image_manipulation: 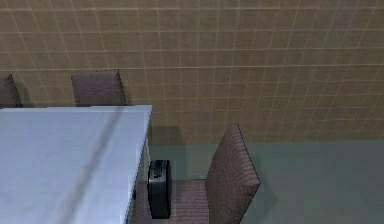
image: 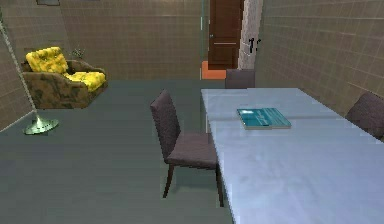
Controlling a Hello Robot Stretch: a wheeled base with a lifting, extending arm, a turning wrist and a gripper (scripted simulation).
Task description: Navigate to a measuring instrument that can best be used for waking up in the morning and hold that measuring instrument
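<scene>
Of the gripper, neither its spread nor any hold can be told from these views. A dark suitcase stands upright just beside the table's (image_manipulation: 60,160) corner in the arm side view; whether it rests on the floor or on a seat cannot be told. Just right of it is a chair (image_manipulation: 232,180) with its tall purplish back turned three-quarters to the camera. Across the pale blue table, a second chair (image_manipulation: 98,88) is pushed in against the far edge, and a third chair's back (image_manipulation: 8,92) shows at the left edge, both before a tan tiled wall (image_manipulation: 250,60). In the forward view the same table (image: 300,165) runs along the right, with a teal book (image: 264,118) lying flat on it. A side chair (image: 185,140) stands at the table's left edge, an end chair (image: 240,78) at its far end, and a right chair (image: 368,112) at the picture's right edge. Well apart, at the left, sits an armchair (image: 72,85) with a yellow cushion (image: 46,62), near a lamp base (image: 40,125) on the grey floor. A brown door (image: 226,35) stands at the back.
</scene>
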